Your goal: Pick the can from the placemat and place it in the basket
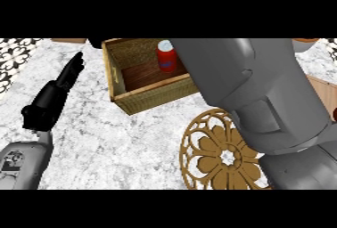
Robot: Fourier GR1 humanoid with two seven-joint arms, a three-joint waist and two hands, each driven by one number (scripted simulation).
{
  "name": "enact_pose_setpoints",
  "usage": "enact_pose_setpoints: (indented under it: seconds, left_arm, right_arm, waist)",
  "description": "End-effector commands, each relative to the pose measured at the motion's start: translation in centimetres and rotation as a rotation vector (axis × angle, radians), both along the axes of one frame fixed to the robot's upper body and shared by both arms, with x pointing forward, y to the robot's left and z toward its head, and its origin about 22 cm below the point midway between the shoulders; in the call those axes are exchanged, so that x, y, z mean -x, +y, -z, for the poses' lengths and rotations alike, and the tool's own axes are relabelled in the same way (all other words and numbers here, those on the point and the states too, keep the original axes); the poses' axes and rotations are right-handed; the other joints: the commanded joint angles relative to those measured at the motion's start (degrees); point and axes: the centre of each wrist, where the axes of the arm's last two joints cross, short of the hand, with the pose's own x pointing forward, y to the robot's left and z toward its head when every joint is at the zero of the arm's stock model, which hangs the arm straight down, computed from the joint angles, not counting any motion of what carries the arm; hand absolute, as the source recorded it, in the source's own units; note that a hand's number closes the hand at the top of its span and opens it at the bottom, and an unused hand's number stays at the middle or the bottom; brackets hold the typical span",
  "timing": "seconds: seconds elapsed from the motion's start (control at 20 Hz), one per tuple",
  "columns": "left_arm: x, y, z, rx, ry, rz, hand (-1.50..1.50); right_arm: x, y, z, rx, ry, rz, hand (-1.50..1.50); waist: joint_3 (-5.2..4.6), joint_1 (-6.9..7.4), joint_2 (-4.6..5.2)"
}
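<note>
The red can (166,56) with a pale top shows upright inside the woven basket (153,96), near its far right side. It sits just left of the end of my right forearm (250,89), which crosses the view from the lower right. The right hand itself is hidden past the forearm's end, so I cannot see whether anything holds the can. The round brown-and-white placemat (220,156) lies below the basket, partly under that forearm, with nothing on its visible part. My left hand (51,99) rests at the left, fingers straight and pointing up.
A wooden board (324,94) lies at the right edge behind the forearm. Another wooden piece (69,40) shows at the top left. A dark patterned surface (14,55) borders the marble counter (112,142) on the left.
</note>
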Motion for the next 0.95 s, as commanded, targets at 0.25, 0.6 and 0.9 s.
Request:
enact_pose_setpoints:
  seconds: [0.25, 0.6, 0.9]
  left_arm:
    - [0.7, 0.5, 0.7, -0.003, -0.007, -0.033, 0.00]
    - [0.9, 1.6, 0.8, -0.003, 0.000, -0.092, 0.00]
    - [2.1, 3.2, 1.6, 0.002, 0.035, -0.110, 0.00]
  right_arm:
    - [1.4, 0.6, -1.9, -0.265, -0.308, 0.204, -1.50]
    - [1.5, -2.3, -3.6, -0.329, -0.580, 0.363, -1.50]
    - [2.4, -5.4, -5.7, -0.327, -0.717, 0.470, -1.50]
  waist:
    - [0.13, -2.17, -0.09]
    - [0.24, -4.89, -0.96]
    - [0.35, -6.81, -2.45]
